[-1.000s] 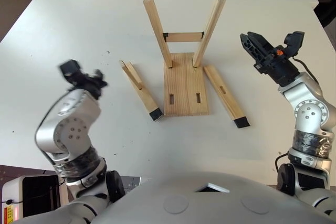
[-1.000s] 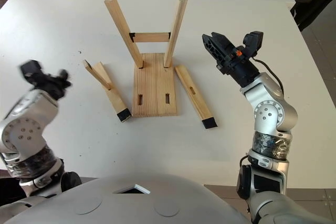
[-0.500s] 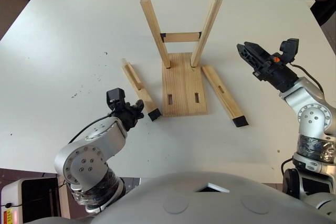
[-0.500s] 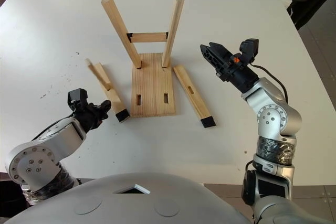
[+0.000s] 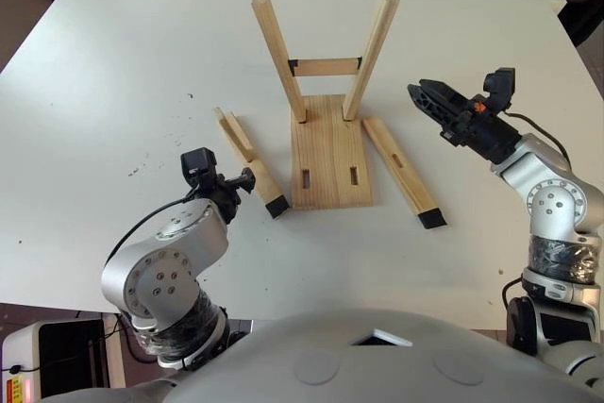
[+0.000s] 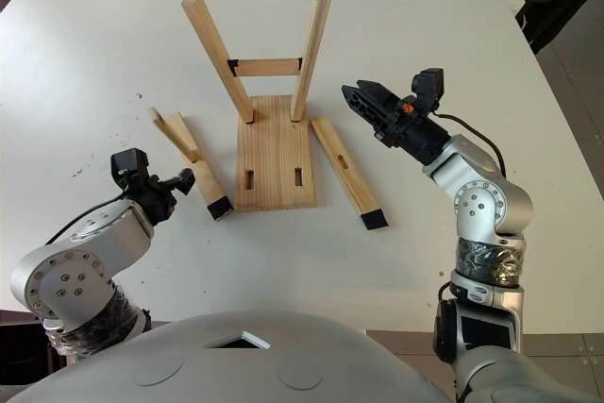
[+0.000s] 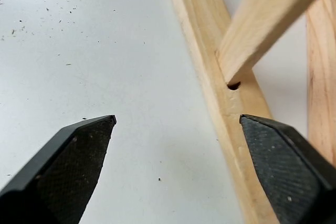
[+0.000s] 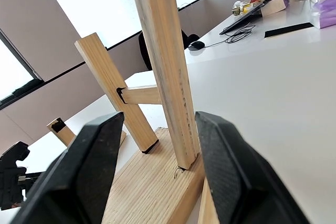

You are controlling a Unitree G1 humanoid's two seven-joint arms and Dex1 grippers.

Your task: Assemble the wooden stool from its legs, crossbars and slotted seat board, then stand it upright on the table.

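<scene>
Fingers point(image 7: 73, 161) of the left end effector point(image 5: 243, 179) gape empty beside a loose leg point(image 7: 210, 51) with a crossbar stub point(image 7: 273, 19) plugged in. The pale seat board point(image 5: 330, 153) lies flat on the white counter point(image 5: 113, 63). Its two far slots hold upright legs point(image 5: 280, 54) joined by a crossbar point(image 5: 327, 66). Another leg point(image 5: 403, 172) lies to its right. The right end effector point(image 5: 425, 98) hovers open nearby.
</scene>
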